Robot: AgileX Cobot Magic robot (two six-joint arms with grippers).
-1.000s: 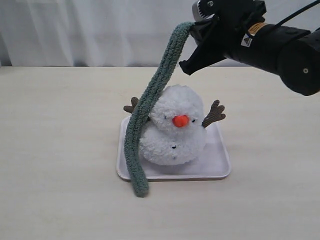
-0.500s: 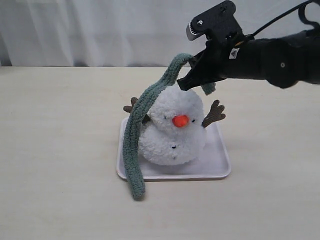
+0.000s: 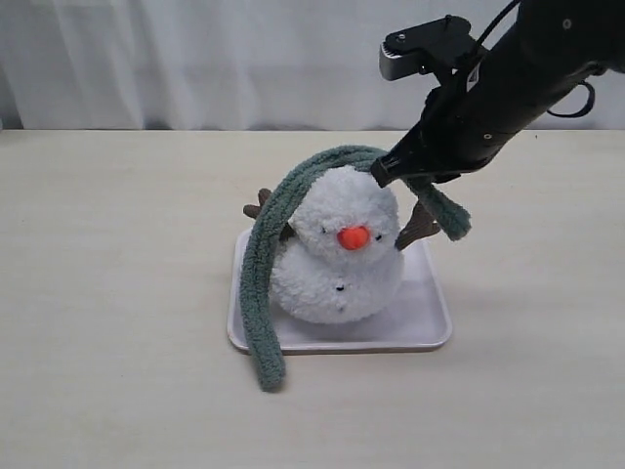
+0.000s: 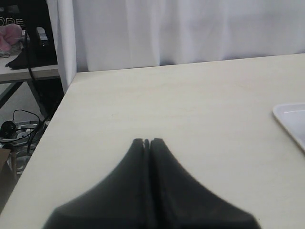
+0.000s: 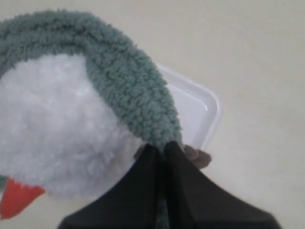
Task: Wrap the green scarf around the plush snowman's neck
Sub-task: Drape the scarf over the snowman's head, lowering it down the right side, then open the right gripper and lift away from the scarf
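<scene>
My right gripper (image 3: 383, 174), a black two-finger claw, is clamped on the long fuzzy grey-green fleece scarf (image 3: 262, 283), just right of the head of the fluffy white two-ball plush snowman (image 3: 337, 264). The snowman sits upright on a white rectangular plastic tray (image 3: 435, 327) in the middle of the scene. The scarf arches left to right over the top of the head, not the neck. Its long end hangs down the left side to the pale table (image 3: 117, 293), and its short end dangles right of the claw. The neck lies below and left of the claw, so I judge the strip must come down. My left gripper (image 4: 147, 142) is pressed closed on nothing, well apart from the snowman.
</scene>
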